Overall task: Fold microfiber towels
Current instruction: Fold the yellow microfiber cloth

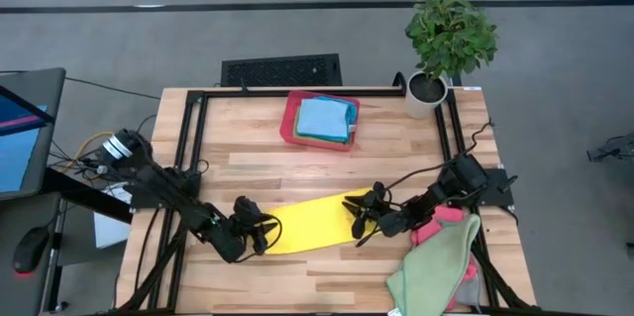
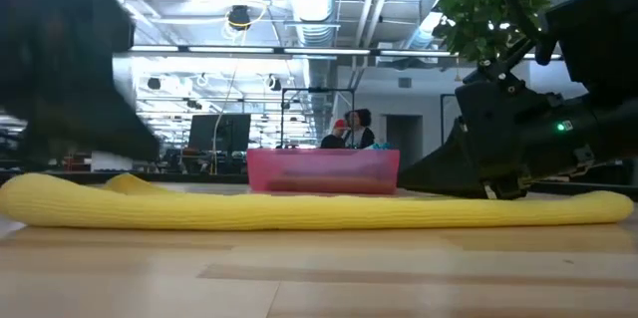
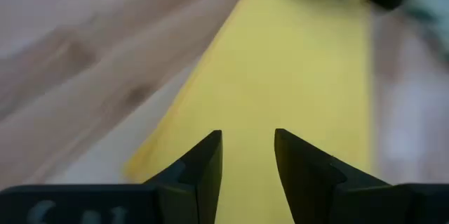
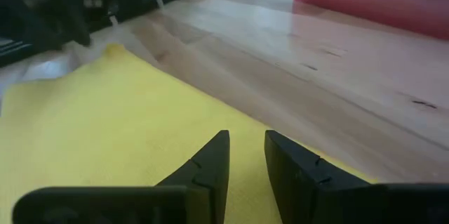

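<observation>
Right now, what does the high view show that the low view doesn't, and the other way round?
High view only: folded blue towels in the red tray; a green towel over a pink one; the plant pot. Low view only: people in the room behind. Both: the two grippers, the yellow towel lying flat, the tray, the plant.
</observation>
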Controlling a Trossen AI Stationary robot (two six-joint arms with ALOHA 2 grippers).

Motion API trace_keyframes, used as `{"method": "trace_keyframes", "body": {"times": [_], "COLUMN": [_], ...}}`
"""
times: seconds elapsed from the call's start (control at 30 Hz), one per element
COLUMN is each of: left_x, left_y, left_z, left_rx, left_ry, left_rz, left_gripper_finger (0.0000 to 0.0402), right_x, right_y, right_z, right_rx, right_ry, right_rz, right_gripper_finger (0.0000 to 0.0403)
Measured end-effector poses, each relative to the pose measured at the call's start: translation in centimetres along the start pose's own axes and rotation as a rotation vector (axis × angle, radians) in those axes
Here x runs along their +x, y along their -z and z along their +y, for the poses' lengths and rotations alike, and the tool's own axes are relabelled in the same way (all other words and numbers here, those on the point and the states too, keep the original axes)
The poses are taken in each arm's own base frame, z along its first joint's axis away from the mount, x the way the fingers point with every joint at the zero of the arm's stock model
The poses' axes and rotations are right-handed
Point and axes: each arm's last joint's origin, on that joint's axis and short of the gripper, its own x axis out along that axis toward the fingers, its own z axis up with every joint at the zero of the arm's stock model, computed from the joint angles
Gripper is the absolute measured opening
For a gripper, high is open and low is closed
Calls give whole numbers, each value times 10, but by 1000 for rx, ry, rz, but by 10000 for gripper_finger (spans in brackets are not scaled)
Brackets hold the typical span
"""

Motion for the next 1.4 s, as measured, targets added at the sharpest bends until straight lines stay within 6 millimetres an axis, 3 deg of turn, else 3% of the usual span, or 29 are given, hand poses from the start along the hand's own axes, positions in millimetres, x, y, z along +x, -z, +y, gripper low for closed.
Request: {"method": "trace_keyframes", "body": {"times": [0.13, 0.23, 0.37, 0.6, 0.77, 0.87, 1.0, 1.17, 1.27, 1.4], "left_x": [-17, -26, -24, 4, 17, 13, -5, -27, -30, -11], "left_y": [-16, -15, 8, 60, 77, 75, 53, 25, 25, 48], "left_z": [-7, -12, -14, -12, -4, -6, -16, -27, -32, -27], "left_rx": [13, 55, 122, 123, 148, 133, 83, 92, 128, 221], "left_ry": [68, 97, 97, 113, 60, 78, 155, 207, 218, 148], "left_rz": [-49, -93, -71, -41, -65, -52, -6, -88, -144, -122], "left_gripper_finger": [123, 123, 123, 123, 123, 123, 123, 123, 123, 123], "right_x": [0, 0, 0, 2, 3, 3, 3, 3, 3, 3], "right_y": [0, 1, 1, 0, 0, 0, 0, 0, 0, 0], "right_z": [0, 0, -1, -2, -3, -3, -3, -3, -3, -3], "right_rx": [-3, -6, -7, -5, -3, -3, -6, -9, -9, -9], "right_ry": [-1, -2, -2, 2, 4, 4, 4, 5, 5, 5], "right_rz": [3, 5, 7, 8, 8, 9, 10, 10, 9, 9], "right_gripper_finger": [118, 118, 118, 118, 118, 118, 118, 118, 118, 118]}}
